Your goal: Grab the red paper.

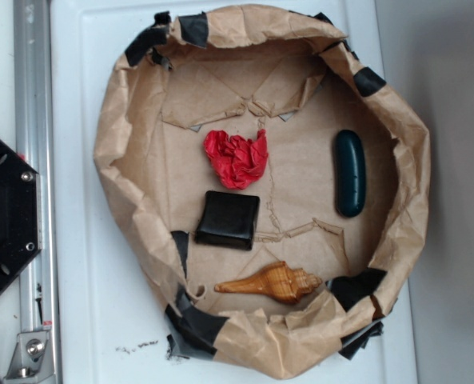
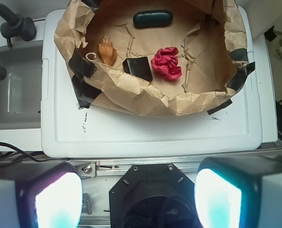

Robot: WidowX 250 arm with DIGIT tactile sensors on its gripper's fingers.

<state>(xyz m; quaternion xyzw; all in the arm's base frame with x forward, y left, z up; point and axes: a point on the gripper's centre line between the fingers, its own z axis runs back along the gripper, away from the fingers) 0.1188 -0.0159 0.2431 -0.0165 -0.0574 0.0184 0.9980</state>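
The gripper [image 2: 138, 197] sits at the bottom of the wrist view, and its two fingers [image 2: 57, 199] stand wide apart, one at each lower corner, glowing pale against the light. Nothing between them, nothing touched. Below the gap shows the black hexagonal base plate [image 2: 148, 197], and the tool hangs well back from the action, high over the near edge of the white tray [image 2: 150, 133].

Ahead of the gripper, across that tray, stands the brown paper basin [image 2: 145, 97], a crumpled wall patched with black tape [image 2: 81, 69]. Inside it, the red paper [image 2: 167, 63] lies a little right of the gripper's centre line, on the basin floor, untouched and well apart from the fingers. Just left of it, close but, from the overhead view, seemingly not quite touching, is the black square block [image 2: 138, 66]. Further left lies the tan seashell [image 2: 106, 51], near the basin's left wall. Beyond them all, at the far side, the dark green oblong [image 2: 152, 19] lies crosswise.

The exterior view confirms the layout: red paper [image 1: 237, 158] near the middle of the floor, block [image 1: 227, 219] beside it, shell [image 1: 270, 282] against the taped wall, green oblong [image 1: 350, 173] off alone. The gripper itself is out of that shot; only the base plate [image 1: 5, 216] shows at the frame's edge.
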